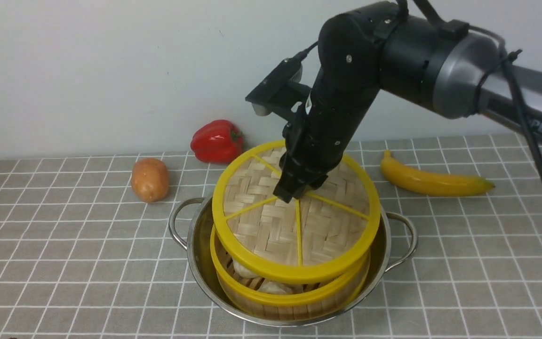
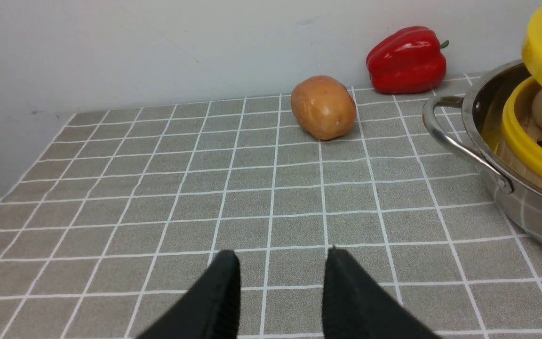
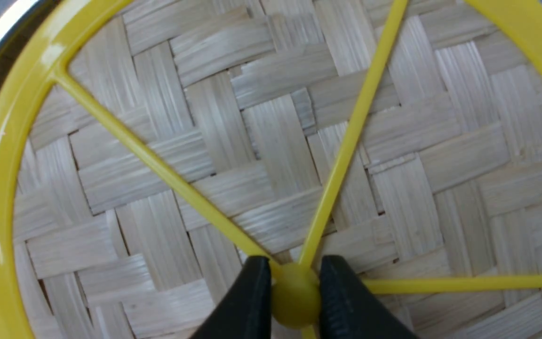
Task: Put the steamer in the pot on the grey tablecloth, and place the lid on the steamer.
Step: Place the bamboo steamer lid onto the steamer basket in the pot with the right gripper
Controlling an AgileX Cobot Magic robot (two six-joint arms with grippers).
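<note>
Front view: right fingers (image 1: 293, 192) are pinching the lid (image 1: 261, 221) by its central hub (image 3: 294, 294), gripping it from above. Right wrist view is confirming the grip. Both black tips are pressing on the yellow hub from opposite sides, with the spokes fanning away between them.

Steamer (image 1: 290, 299) is sitting inside the pot (image 1: 191, 235), and the pot is standing on the grey cloth (image 1: 64, 245). First half of the task is looking done.

Key relation: lid is hanging directly over the steamer, roughly centred on it, but not lying flat.
- Its plane is tilting toward the camera, far edge riding high and near edge dipping toward the steamer's rim.
- On the left a gap is showing between the two yellow rims, with dumplings (image 1: 247, 269) peeking through. Left wrist view is showing the same gap.
- At the near right the rims are overlapping in the picture. Contact there: cannot tell.

Lid is round, so there is no long axis to line up; level and centring are what is counting.

Judgement: the next move is calling for levelling the lid, lowering it straight down until rim is meeting rim all round, then letting go. Risk: releasing while tilted may be leaving it cocked on one edge.

Left fingers (image 2: 214, 301) are standing spread, gripping nothing, over bare cloth well apart from the pot, on its left. Right arm is the one placed for this step.
</note>
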